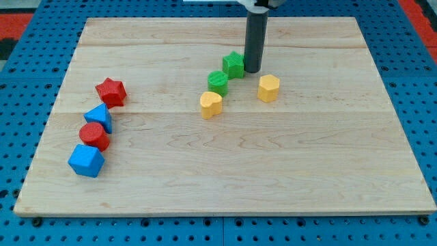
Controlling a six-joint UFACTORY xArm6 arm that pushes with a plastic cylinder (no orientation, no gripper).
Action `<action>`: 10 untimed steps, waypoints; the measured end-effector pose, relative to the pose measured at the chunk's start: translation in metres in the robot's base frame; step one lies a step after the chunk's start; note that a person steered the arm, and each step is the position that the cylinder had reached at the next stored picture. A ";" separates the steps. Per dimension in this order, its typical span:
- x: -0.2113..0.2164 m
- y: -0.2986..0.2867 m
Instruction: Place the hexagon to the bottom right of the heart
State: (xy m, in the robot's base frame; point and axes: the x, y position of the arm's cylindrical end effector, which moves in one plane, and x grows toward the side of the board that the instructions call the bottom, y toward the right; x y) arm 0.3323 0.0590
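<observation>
The yellow hexagon (268, 88) lies right of the board's middle. The yellow heart (211, 104) lies to its left and slightly lower. My tip (252, 70) stands above and a little left of the hexagon, apart from it, and close against the right side of the green star (234, 64). A green round block (218, 83) sits between the star and the heart.
At the view's left lie a red star (110, 91), a blue triangle (100, 117), a red round block (93, 136) and a blue cube-like block (86, 160). The wooden board (273, 171) is ringed by blue pegboard.
</observation>
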 end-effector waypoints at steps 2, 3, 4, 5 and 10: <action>-0.016 -0.022; -0.018 -0.015; -0.009 0.033; 0.016 0.060; 0.083 0.015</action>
State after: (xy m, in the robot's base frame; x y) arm 0.4155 0.0742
